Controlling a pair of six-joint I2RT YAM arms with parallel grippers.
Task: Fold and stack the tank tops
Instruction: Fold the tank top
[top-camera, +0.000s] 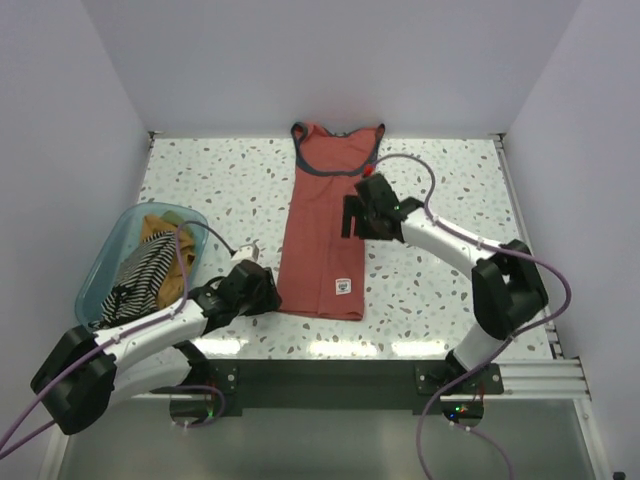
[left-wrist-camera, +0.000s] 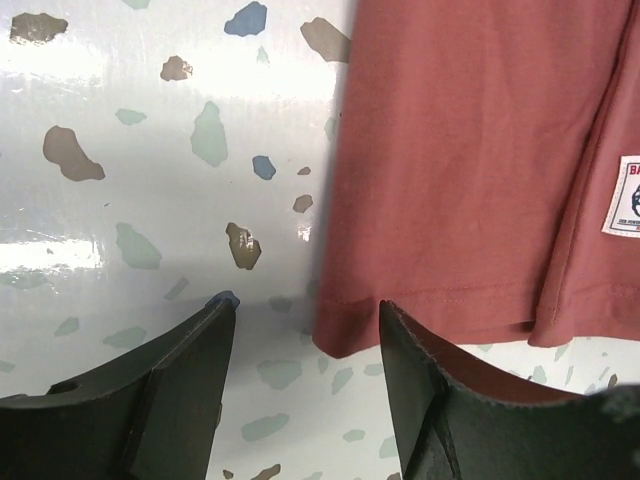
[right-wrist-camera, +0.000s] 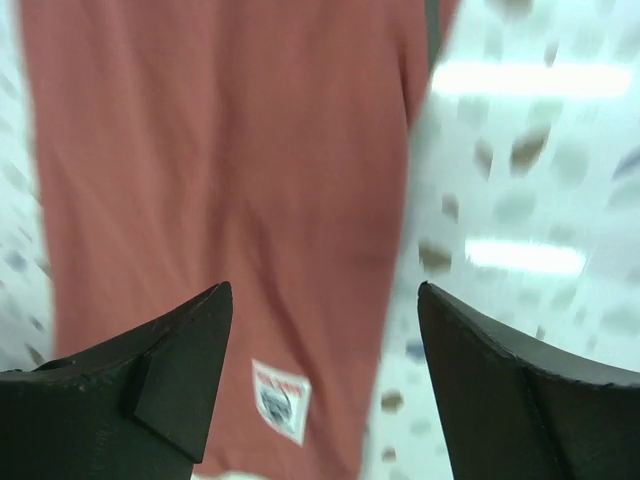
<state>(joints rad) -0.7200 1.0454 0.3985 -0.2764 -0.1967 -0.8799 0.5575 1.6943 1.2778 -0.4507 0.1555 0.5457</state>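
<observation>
A rust-red tank top (top-camera: 322, 235) lies flat and lengthwise in the middle of the table, its navy-trimmed neck at the far end and a small white label (top-camera: 345, 285) near the hem. My left gripper (top-camera: 264, 291) is open, low at the hem's near-left corner. In the left wrist view that corner (left-wrist-camera: 352, 335) sits between the fingers of the left gripper (left-wrist-camera: 305, 335). My right gripper (top-camera: 352, 215) hovers open over the top's right edge. The right wrist view, blurred, shows the red cloth (right-wrist-camera: 230, 170) below the open right gripper (right-wrist-camera: 325, 300). A striped tank top (top-camera: 148, 272) and a mustard one (top-camera: 160, 230) lie in the bin.
The translucent teal bin (top-camera: 97, 285) stands at the left, beside the left arm. The speckled tabletop (top-camera: 440, 290) is walled in white at the back and both sides. A dark rail runs along the near edge by the arm bases.
</observation>
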